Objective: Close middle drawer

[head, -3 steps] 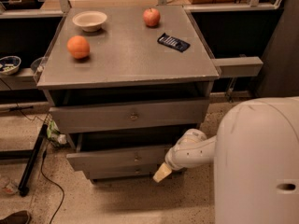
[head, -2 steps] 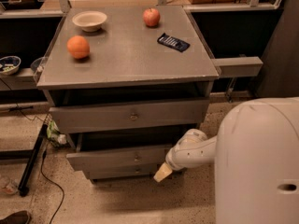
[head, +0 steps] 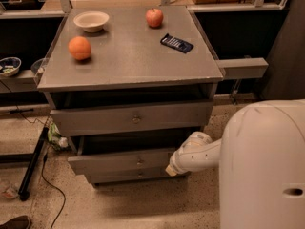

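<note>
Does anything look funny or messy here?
The middle drawer sticks out from the cabinet, with a dark gap above it. The gripper is at its right end. Nothing looks spilled or broken.

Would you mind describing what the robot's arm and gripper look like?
The arm is smooth white, built of rounded, bulbous segments, with no cables or markings visible. The gripper, at the right end of the middle drawer, shows as a small pale tan tip.

The one camera looks down, from close by, at the front of the cabinet (head: 128, 61), with the robot's body (head: 262, 166) filling the lower right and the gripper (head: 172, 169) low at centre by the middle drawer (head: 109, 162).
</note>
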Robot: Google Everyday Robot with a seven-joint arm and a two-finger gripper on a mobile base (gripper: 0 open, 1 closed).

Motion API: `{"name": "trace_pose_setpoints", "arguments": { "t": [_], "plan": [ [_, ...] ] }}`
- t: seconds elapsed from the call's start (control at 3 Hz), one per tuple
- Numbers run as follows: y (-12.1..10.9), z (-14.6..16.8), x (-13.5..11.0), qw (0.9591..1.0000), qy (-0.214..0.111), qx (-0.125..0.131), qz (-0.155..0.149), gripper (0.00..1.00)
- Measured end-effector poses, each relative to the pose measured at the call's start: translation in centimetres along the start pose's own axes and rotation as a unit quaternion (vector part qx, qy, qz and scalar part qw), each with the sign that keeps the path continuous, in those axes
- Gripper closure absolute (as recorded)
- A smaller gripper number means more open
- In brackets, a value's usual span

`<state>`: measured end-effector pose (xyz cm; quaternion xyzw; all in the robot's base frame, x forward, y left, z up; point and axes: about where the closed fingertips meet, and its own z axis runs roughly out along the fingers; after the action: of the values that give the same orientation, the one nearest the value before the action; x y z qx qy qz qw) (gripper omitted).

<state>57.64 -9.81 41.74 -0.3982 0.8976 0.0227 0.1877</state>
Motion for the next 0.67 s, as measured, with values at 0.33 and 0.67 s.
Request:
{"name": "trace_pose_setpoints", "arguments": {
  "t": [0.33, 0.67],
  "plan": [
    [0.00, 0.00, 0.00, 1.0000, 0.000, 0.000, 0.000, 0.80],
    [-0.42, 0.14, -0.17, 1.0000, 0.003, 0.005, 0.000, 1.00]
  ]
}}
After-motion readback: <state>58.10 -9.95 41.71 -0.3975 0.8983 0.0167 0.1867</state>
